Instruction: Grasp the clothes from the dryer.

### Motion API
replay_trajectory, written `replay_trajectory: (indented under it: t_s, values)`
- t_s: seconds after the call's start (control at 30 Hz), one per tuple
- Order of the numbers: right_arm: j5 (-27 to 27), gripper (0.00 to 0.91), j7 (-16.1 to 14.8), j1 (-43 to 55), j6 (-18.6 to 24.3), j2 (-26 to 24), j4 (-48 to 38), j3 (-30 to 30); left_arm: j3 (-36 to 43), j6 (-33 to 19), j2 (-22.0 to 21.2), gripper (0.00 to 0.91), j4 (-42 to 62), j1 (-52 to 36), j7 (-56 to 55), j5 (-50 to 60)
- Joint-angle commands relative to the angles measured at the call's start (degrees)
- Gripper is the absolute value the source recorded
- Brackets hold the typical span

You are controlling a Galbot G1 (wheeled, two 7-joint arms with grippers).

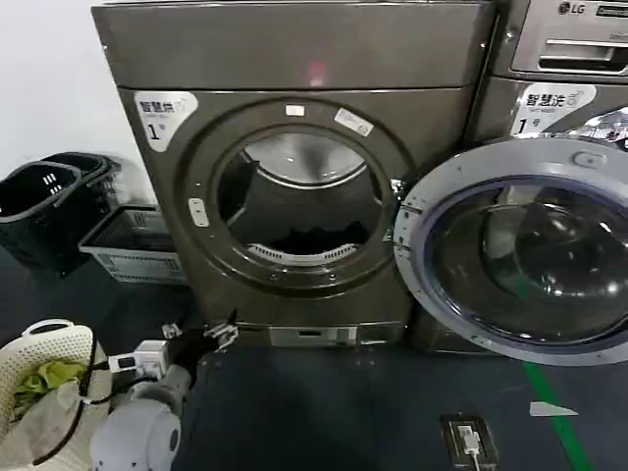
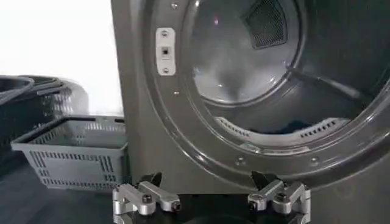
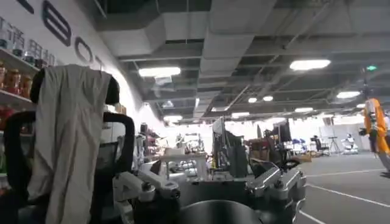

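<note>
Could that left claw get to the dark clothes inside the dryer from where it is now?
Probably yes. The dryer has its door swung wide to the right, so the round port is unblocked. The left claw sits open, low in front of the port, facing it. The clothes lie at the drum's bottom.

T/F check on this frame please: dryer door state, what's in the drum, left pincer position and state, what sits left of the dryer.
1. The dryer door is shut. False: it is swung open to the right of the port.
2. Dark clothes lie at the bottom of the drum. True.
3. The left pincer is already inside the drum. False: it hangs open, low in front of the dryer, outside the port.
4. A grey basket stands on the floor left of the dryer. True.
5. The white basket by the left arm holds something green. True.
</note>
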Motion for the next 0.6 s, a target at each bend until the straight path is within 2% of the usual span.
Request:
replay_trajectory:
  t_s: [0.03, 0.6]
  values:
    - [0.05, 0.907, 0.18, -0.01, 0.09, 0.03, -0.01, 0.01, 0.2, 2.81, -0.09, 0.907, -0.17, 0.1, -0.04, 0.1]
    - [0.09, 0.907, 0.17, -0.4, 0.61, 0.14, -0.72, 0.48, 0.23, 2.81, -0.19, 0.907, -0.53, 0.56, 0.2, -0.32]
